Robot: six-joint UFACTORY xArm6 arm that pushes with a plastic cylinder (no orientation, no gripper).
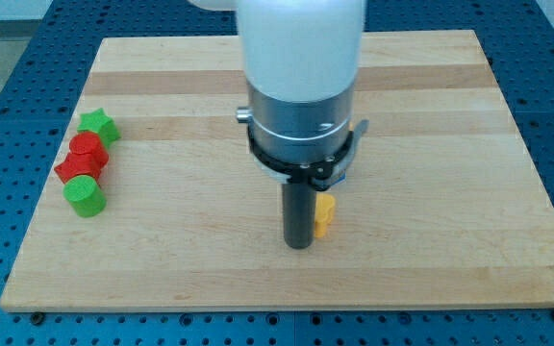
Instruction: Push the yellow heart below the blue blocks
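Observation:
A yellow block (325, 215), partly hidden so its shape is unclear, lies at the board's lower middle. My tip (300, 245) stands just to its left, touching or nearly touching it. A sliver of blue block (338, 177) shows just above the yellow one, mostly hidden under the arm's white and silver body (301, 86). Any other blue blocks are hidden by the arm.
At the view's left edge of the wooden board (450, 125) sits a cluster: a green star (98, 126), a red cylinder (88, 147), a red star-like block (77, 169) and a green cylinder (85, 196). Blue perforated table surrounds the board.

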